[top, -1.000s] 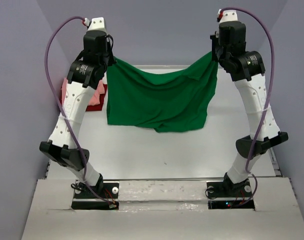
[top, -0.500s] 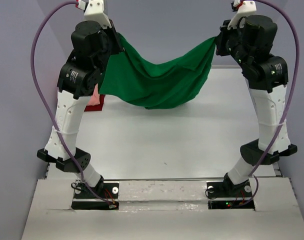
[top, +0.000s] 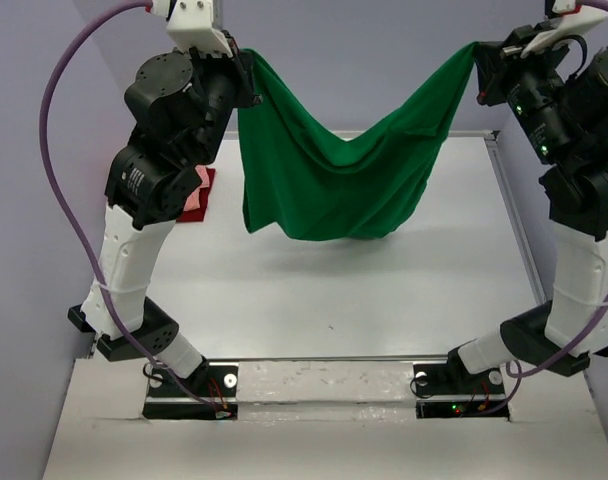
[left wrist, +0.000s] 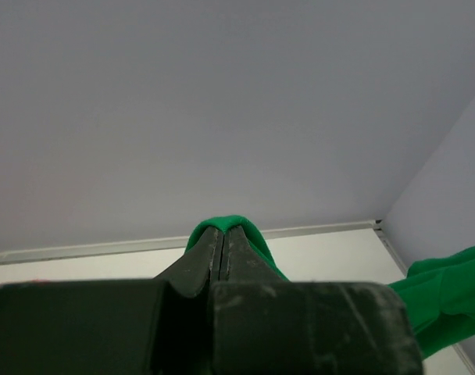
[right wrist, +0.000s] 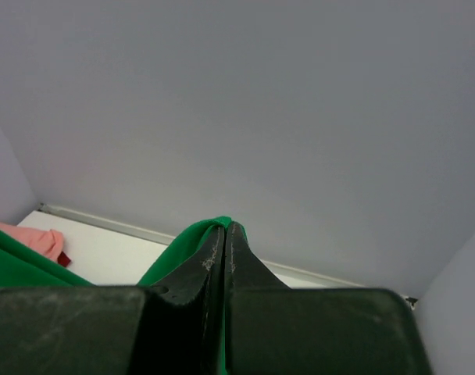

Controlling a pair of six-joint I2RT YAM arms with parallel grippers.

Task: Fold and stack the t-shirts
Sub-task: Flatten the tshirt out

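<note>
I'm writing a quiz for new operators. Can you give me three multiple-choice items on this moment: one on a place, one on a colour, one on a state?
1. Where does the pink shirt lie?
A. at the table's left side, by the left arm
B. between the arm bases
C. at the right edge

2. What colour is the shirt hanging between the arms?
A. pink
B. green
C. dark red

3. How do the claws stand?
A. both open
B. both shut on cloth
C. one open, one shut

Answers:
1 A: pink cloth shows beside that arm from above.
2 B: the green shirt sags between them.
3 B: the left claw and the right claw each pinch a green fold.
</note>
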